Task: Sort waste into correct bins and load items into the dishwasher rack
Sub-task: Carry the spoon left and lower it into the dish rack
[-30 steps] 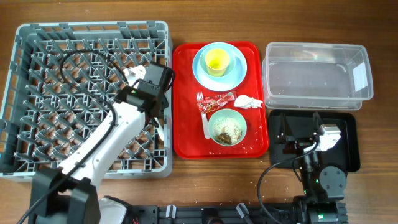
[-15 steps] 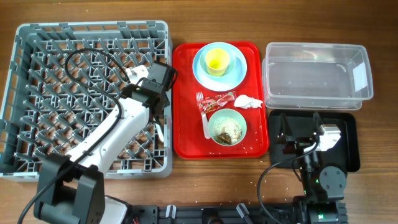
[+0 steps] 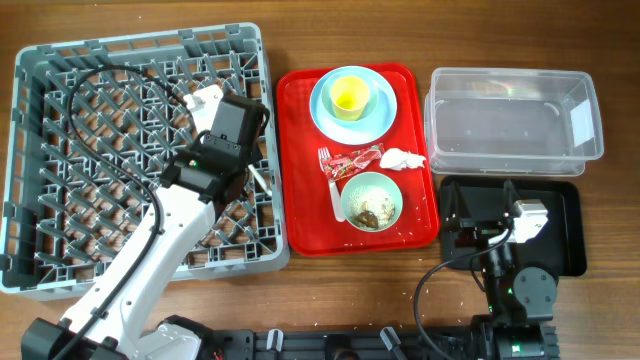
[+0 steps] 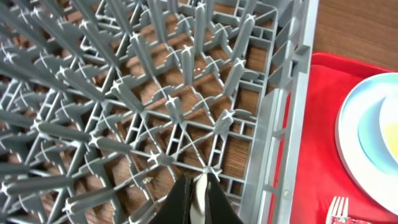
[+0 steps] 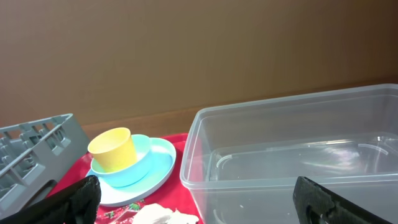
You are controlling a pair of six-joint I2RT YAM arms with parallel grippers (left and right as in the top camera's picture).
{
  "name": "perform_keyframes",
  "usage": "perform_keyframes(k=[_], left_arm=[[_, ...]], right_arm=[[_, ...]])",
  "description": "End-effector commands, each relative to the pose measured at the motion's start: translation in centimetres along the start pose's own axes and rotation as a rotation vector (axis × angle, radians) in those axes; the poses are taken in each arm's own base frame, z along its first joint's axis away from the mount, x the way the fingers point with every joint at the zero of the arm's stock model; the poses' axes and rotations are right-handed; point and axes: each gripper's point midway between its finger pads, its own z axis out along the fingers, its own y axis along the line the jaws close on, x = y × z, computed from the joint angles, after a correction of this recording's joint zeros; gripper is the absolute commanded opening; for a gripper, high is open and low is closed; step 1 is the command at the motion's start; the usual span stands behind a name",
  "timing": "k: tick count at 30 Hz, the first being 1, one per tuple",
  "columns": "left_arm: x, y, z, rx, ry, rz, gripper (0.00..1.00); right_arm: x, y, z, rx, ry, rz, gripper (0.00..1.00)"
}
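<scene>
Brown wooden desk carries everything. Since half a second ago the grey dishwasher rack has swung out of square, its right side now higher in the overhead view and its near corner just beside the red serving tray, which has itself slid slightly right. The left arm has moved up and inward over the rack.

The left gripper is pinched together on a slim white spoon, held among the pegs near the rack's right wall. The right gripper hangs over the black tray with its fingers spread wide apart, holding nothing.

On the red tray are one light blue plate with one yellow cup on it, and one mint-green bowl holding brown and whitish scraps. One white fork, one red wrapper and one crumpled tissue lie between plate and bowl. One clear tub stands at the right, behind the black tray.
</scene>
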Motion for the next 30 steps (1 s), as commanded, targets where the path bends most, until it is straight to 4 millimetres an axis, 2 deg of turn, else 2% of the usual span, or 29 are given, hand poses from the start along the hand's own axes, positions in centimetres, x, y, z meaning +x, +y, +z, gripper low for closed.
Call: perform_keyframes(k=[1,4,7,9,13,19,23,25,26,27,30], left_arm=[[-2.3,0.3,-1.0,-0.018,-0.102,0.008,0.04],[-4.2,-0.2,-1.6,-0.008,-0.184,0.089,0.04],[-5.1,-1.0,-1.7,0.02,-0.22,0.097,0.04],[-5.0,-1.3,-1.7,0.031,-0.214,0.12,0.04],[-3.8,-3.1,-1.4,0.135,-0.153,0.135,0.06],[-2.3,-3.7,0.5,0.13,-0.092,0.163,0.04],[-1.7,-4.5,0.4,0.181,-0.065,0.167,0.27],[-1.8,-4.7,0.3,0.189,-0.069,0.164,0.31],[-2.0,-4.8,0.3,0.192,-0.075,0.161,0.51],[-2.1,-4.8,0.3,0.194,-0.078,0.16,0.55],[-2.5,-5.0,0.1,0.204,-0.094,0.147,0.55]], right_arm=[[-0.1,0.0,0.0,0.001,-0.007,0.006,1.0],[-0.1,0.0,0.0,0.001,-0.007,0.006,1.0],[-0.1,0.0,0.0,0.001,-0.007,0.006,1.0],[-0.1,0.0,0.0,0.001,-0.007,0.006,1.0],[-0.1,0.0,0.0,0.001,-0.007,0.006,1.0],[-0.1,0.0,0.0,0.001,-0.007,0.006,1.0],[-0.1,0.0,0.0,0.001,-0.007,0.006,1.0],[-0.1,0.0,0.0,0.001,-0.007,0.006,1.0],[-0.1,0.0,0.0,0.001,-0.007,0.006,1.0],[-0.1,0.0,0.0,0.001,-0.007,0.006,1.0],[-0.1,0.0,0.0,0.001,-0.007,0.006,1.0]])
